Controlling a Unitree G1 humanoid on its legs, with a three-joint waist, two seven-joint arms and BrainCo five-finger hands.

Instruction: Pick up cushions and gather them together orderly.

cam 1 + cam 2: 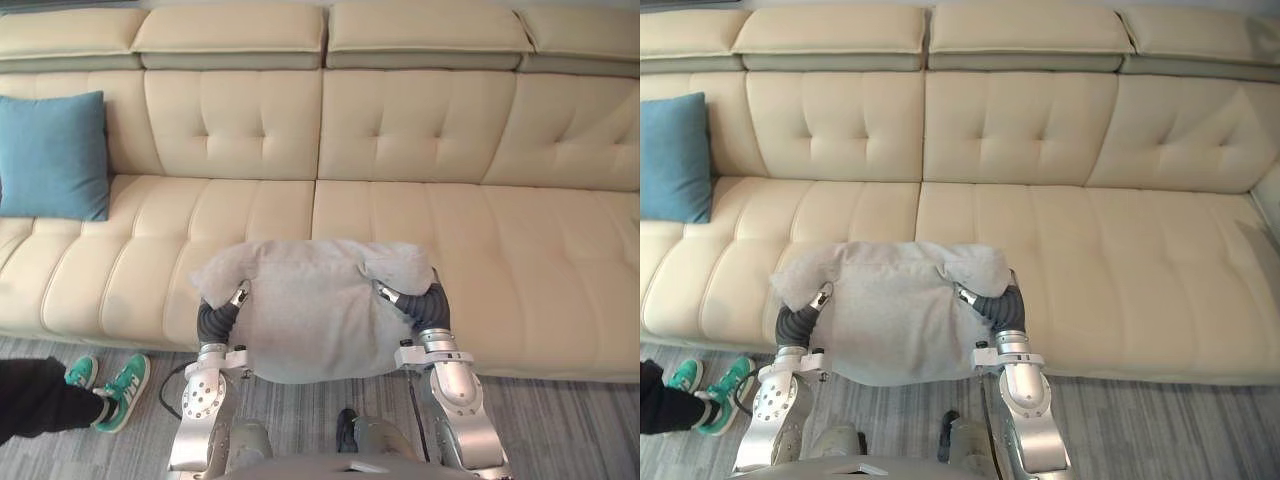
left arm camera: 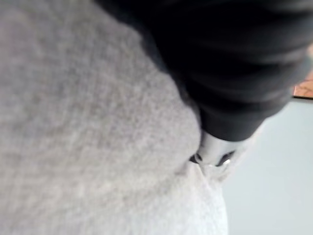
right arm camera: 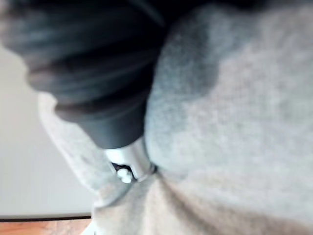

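A soft grey cushion (image 1: pixel 310 310) hangs in front of me, over the sofa's front edge, held between my two hands. My left hand (image 1: pixel 238 296) presses into its left side and my right hand (image 1: pixel 388 294) into its right side, and the grey fabric bulges over both. Up close, the left hand (image 2: pixel 215 152) and the right hand (image 3: pixel 129 164) are sunk into the cushion (image 2: pixel 88 122). A blue cushion (image 1: pixel 52 155) leans upright against the backrest at the sofa's far left.
The long cream leather sofa (image 1: pixel 480 240) spans the whole view, its seat bare to the right of the blue cushion. A person's legs with green shoes (image 1: pixel 125 390) stand on the grey floor at lower left, close to my left arm.
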